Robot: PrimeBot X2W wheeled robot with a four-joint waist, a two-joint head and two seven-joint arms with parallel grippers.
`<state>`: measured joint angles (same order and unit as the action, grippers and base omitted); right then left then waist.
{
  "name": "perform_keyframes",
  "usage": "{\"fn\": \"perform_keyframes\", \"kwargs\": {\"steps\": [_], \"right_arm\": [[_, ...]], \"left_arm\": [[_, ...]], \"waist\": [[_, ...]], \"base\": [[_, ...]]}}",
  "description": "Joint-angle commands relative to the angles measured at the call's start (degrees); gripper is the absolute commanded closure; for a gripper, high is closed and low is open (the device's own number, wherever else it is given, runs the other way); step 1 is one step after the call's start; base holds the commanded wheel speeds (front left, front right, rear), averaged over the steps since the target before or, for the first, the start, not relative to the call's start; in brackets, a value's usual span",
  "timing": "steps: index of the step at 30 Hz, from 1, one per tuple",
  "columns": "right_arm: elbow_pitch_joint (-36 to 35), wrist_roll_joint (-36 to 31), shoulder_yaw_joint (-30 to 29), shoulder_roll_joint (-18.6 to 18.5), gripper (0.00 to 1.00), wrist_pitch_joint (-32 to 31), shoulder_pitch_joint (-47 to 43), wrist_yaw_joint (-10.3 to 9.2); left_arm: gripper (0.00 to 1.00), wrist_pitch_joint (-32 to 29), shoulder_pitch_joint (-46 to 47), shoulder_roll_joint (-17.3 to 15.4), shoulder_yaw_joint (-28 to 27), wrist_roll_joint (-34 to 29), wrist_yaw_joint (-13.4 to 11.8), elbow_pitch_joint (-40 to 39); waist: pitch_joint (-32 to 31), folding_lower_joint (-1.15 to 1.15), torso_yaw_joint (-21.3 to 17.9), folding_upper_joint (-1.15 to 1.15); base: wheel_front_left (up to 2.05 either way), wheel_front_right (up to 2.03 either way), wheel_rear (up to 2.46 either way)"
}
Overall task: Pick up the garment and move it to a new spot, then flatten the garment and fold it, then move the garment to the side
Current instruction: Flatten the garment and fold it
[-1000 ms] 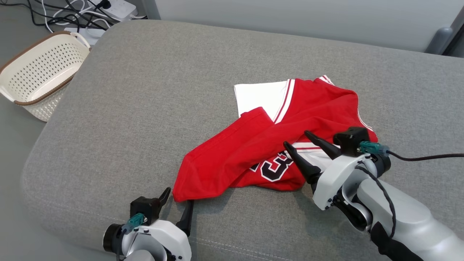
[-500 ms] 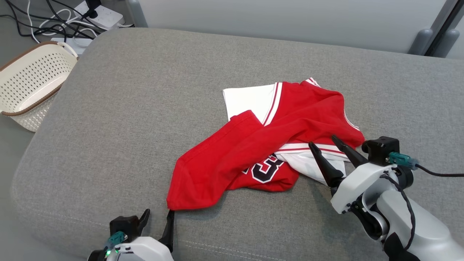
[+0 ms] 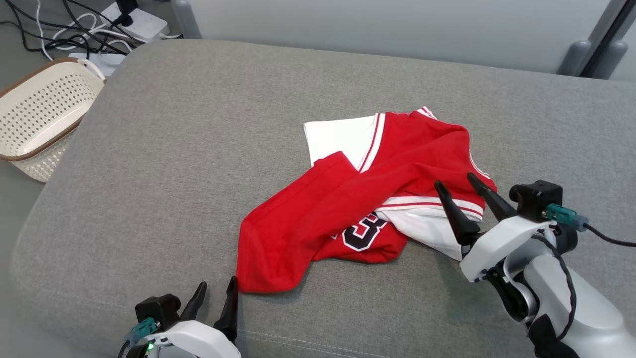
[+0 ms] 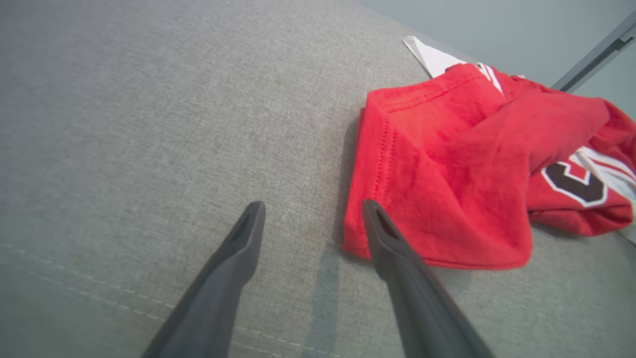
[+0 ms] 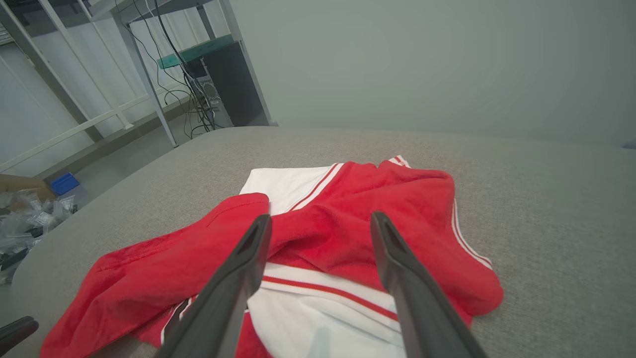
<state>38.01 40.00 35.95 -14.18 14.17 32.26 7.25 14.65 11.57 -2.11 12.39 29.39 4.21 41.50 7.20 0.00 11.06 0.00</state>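
A red and white shirt [image 3: 377, 199] is seen lying crumpled on a big gray cushion [image 3: 198, 149]. It is found a little toward 3 o'clock from the middle of the cushion. A white part is shown at its 12 o'clock end, and a red corner is stretched out toward 7 o'clock. A dark number is partly seen on the red cloth.

The left gripper [image 3: 217, 282] is seen at 7 o'clock in the head view. Its two fingers are spread wide and nothing is held. One fingertip is placed just beside the red corner; whether it is touched cannot be told.

The right gripper [image 3: 453, 179] is seen at 4 o'clock. Its fingers are also spread wide, with nothing held, and are pointed over the white and red edge of the shirt.

A pale basket [image 3: 44, 109] with holes is set on the floor at 10 o'clock, beside the cushion. Cables [image 3: 74, 25] are seen past it at 11 o'clock.
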Motion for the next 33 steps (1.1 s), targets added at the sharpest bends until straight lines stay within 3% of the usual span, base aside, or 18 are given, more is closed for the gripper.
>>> {"fn": "perform_keyframes", "kwargs": {"steps": [1, 17, 19, 20, 21, 23, 25, 26, 27, 33], "right_arm": [[-1.3, -1.4, -1.4, -0.4, 0.0, 0.8, -0.1, 0.24], [-2.3, -6.0, -9.4, -1.5, 0.0, 0.8, -2.1, 0.24], [-2.3, -6.2, -10.0, -1.5, 0.0, 0.8, -2.3, 0.24], [-2.2, -6.2, -10.3, -1.6, 0.0, 0.8, -2.3, 0.24], [-2.2, -6.2, -10.6, -1.6, 0.0, 0.8, -2.4, 0.24], [-2.1, -6.4, -10.9, -1.6, 0.0, 0.8, -2.6, 0.24], [-2.0, -6.6, -11.3, -1.7, 0.0, 0.8, -2.7, 0.24], [-2.0, -6.6, -11.4, -1.7, 0.0, 0.8, -2.7, 0.24], [-1.7, -6.6, -11.6, -1.6, 0.0, 0.8, -2.9, 0.24], [-0.6, -4.3, -8.7, -1.9, 0.0, 0.8, -5.5, 0.24]], "left_arm": [[0.0, 0.3, 1.5, -0.8, -0.6, 1.7, 0.6, -0.5], [0.0, 0.3, 4.0, -0.8, 1.7, 1.9, -0.4, 2.8], [0.33, 0.3, 4.1, -0.8, 2.4, 1.6, -0.4, 2.8], [0.4, 0.3, 4.0, -0.8, 2.7, 1.7, -0.5, 3.0], [0.45, 0.3, 3.9, -0.8, 3.1, 1.7, -0.5, 3.2], [0.44, 0.3, 3.8, -0.8, 3.5, 2.0, -0.7, 3.6], [0.56, 0.3, 3.8, -0.8, 3.8, 2.1, -0.7, 4.0], [0.7, 0.3, 3.8, -0.8, 4.0, 2.1, -0.7, 4.1], [1.0, 0.3, 3.9, -0.8, 4.2, 2.1, -0.6, 4.1], [1.0, 0.3, 2.8, -0.8, -0.9, -0.9, -2.8, -2.6]], "waist": [[0.5, 0.0, -1.1, 0.0], [2.2, 0.0, -6.0, 0.0], [2.3, 0.0, -6.2, 0.0], [2.3, 0.0, -6.3, 0.0], [2.4, 0.0, -6.3, 0.0], [2.3, 0.0, -6.3, 0.0], [2.2, 0.0, -6.2, 0.0], [2.1, 0.0, -6.2, 0.0], [1.9, 0.0, -6.0, 0.0], [1.0, 0.0, -5.0, 0.0]], "base": [[0.0, 0.0, 0.0], [0.0, 0.0, 0.0], [0.0, 0.0, 0.0], [0.0, 0.0, 0.0], [0.0, 0.0, 0.0], [0.0, 0.0, 0.0], [0.0, 0.0, 0.0], [0.0, 0.0, 0.0], [0.0, 0.0, 0.0], [0.0, 0.0, 0.0]]}}
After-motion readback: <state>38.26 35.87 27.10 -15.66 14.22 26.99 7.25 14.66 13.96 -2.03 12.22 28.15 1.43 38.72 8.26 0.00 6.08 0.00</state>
